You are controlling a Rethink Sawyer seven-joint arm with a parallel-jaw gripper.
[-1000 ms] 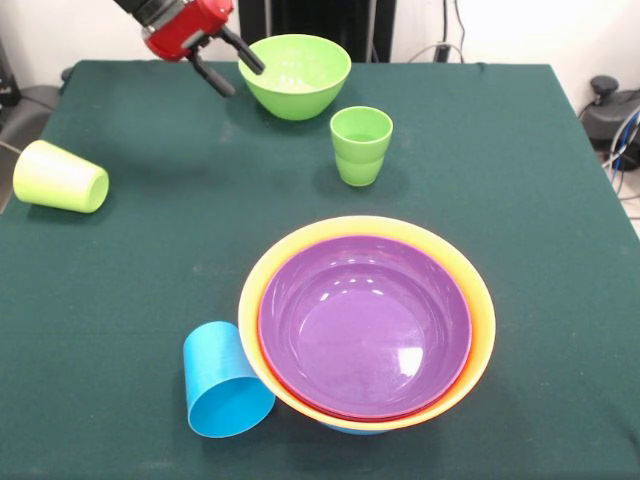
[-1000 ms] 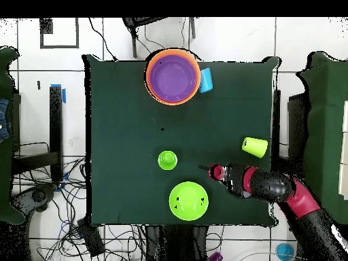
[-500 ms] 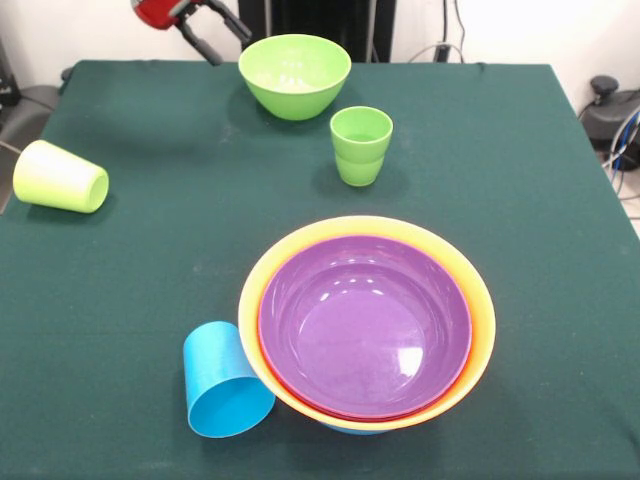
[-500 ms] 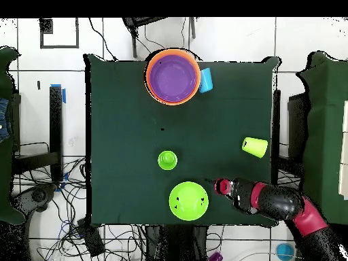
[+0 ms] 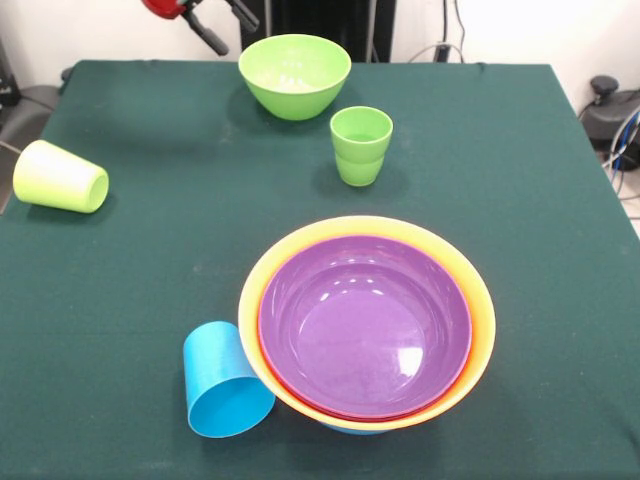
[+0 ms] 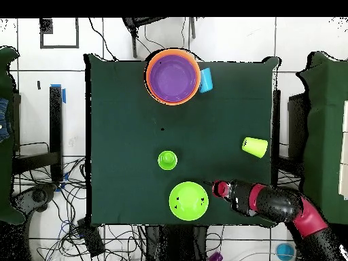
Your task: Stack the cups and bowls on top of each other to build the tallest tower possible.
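Note:
The tower stands near the front: a big orange bowl [image 5: 366, 224] with a red rim and a purple bowl [image 5: 365, 330] nested inside, and a bit of blue beneath. It also shows in the overhead view [image 6: 172, 77]. A sky blue cup [image 5: 224, 381] lies on its side against the tower's left. A ridged green cup [image 5: 360, 145] stands upright. A green bowl [image 5: 294, 74] sits at the far edge. A yellow-green cup [image 5: 60, 177] lies on its side at the left. My gripper [image 5: 226, 25] is open and empty, raised just left of the green bowl [image 6: 188, 201].
The dark green table cloth [image 5: 150, 260] covers the whole table. In the overhead view the arm [image 6: 272, 204] reaches in from the bottom right corner. Cables lie on the floor around the table.
My gripper has risen and drawn back toward the table's far edge beside the green bowl. The cups and bowls have not moved.

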